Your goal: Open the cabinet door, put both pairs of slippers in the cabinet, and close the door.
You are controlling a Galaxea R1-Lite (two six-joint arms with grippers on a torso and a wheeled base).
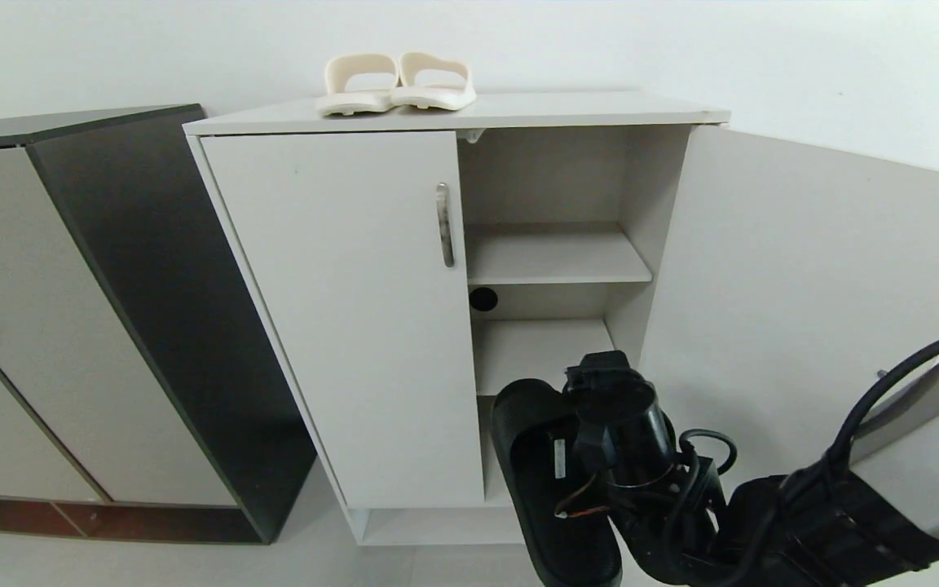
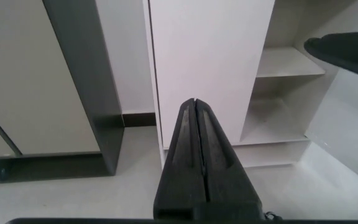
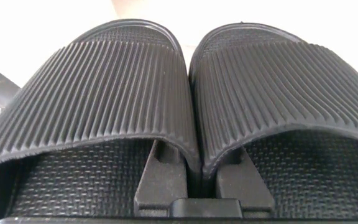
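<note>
At far left stands a dark grey and white cupboard (image 1: 152,285). Beside it is the white two-door cabinet (image 1: 339,326), its left door shut, with a pair of cream open-toe slippers (image 1: 394,81) on its top. The left tool (image 2: 194,104) is clenched on nothing and faces that shut door. Further right, the cabinet's right door (image 1: 804,285) stands wide open, baring white shelves (image 1: 555,253), and near the lower shelf the right tool (image 3: 194,171) grasps a pair of black ribbed rubber slippers (image 1: 551,481), one finger under each strap, pinching their inner sides together.
</note>
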